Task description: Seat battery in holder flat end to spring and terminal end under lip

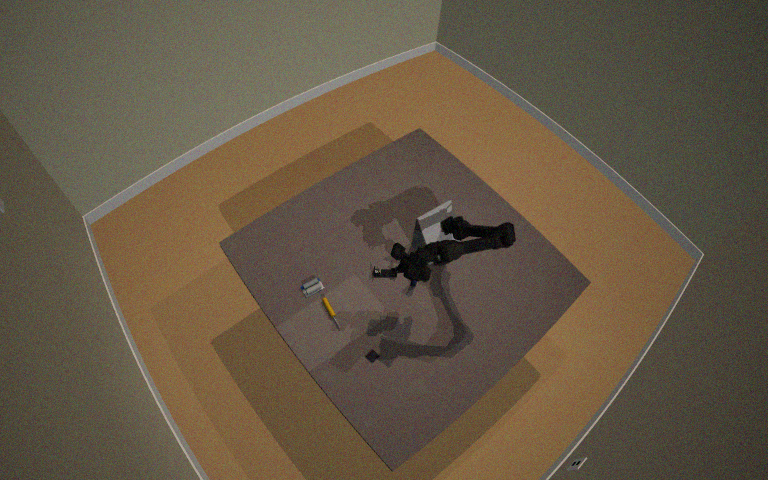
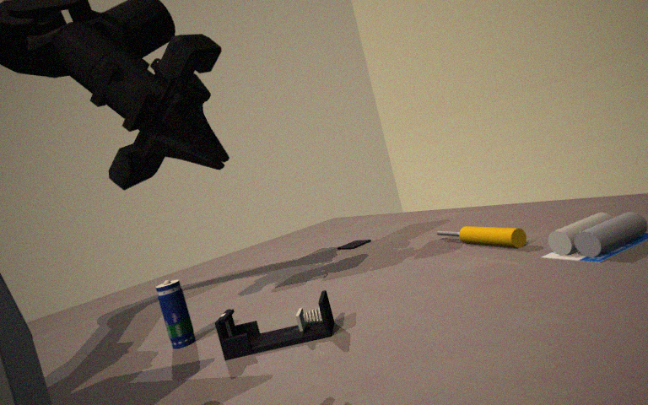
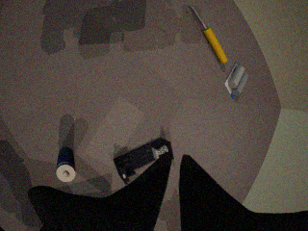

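Yellow-handled screwdriver (image 2: 492,235) — beside two grey cylinders (image 2: 596,234).

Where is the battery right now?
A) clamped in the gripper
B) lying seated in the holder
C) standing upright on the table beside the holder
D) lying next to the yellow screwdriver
C: the battery stands on end beside the vacant holder; the gripper hangs shut above, holding nothing.

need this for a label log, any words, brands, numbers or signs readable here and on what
No text can be read in any view.
Battery: blue and green wrap with small pale marks, too blurred to read.
Card under the two grey cylinders: blue and white, no legible print.
Holder and yellow-handled screwdriver: no markings visible.
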Robot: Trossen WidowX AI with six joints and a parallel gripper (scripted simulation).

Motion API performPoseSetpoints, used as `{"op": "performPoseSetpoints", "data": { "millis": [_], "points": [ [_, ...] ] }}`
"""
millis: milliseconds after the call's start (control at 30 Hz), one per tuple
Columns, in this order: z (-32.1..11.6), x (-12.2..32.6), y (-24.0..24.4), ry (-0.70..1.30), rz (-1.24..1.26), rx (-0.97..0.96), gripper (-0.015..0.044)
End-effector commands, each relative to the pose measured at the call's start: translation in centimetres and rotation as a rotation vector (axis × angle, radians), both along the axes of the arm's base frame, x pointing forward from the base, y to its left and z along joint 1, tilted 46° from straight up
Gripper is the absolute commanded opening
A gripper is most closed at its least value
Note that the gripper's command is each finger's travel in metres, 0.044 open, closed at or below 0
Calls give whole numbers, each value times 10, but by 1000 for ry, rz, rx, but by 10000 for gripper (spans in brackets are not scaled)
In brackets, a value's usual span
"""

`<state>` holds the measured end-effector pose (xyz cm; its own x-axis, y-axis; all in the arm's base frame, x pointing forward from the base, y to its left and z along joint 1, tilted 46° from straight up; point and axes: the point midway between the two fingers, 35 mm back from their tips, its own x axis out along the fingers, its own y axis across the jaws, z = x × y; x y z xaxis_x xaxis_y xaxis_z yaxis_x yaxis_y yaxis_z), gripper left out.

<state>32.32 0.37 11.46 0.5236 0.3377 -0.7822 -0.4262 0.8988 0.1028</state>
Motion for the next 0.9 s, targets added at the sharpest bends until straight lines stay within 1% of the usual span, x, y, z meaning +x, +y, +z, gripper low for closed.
{"op": "performPoseSetpoints", "data": {
  "millis": [0,100,167,500,767,867],
  "points": [
    [-43,-33,10,322,186,214,0],
    [-51,-47,15,441,247,367,0],
    [-52,-50,16,465,257,405,0],
    [-53,-49,17,465,257,404,0],
    [-99,-46,64,464,256,404,0],
    [-107,-48,74,464,258,408,0]
  ]
}}
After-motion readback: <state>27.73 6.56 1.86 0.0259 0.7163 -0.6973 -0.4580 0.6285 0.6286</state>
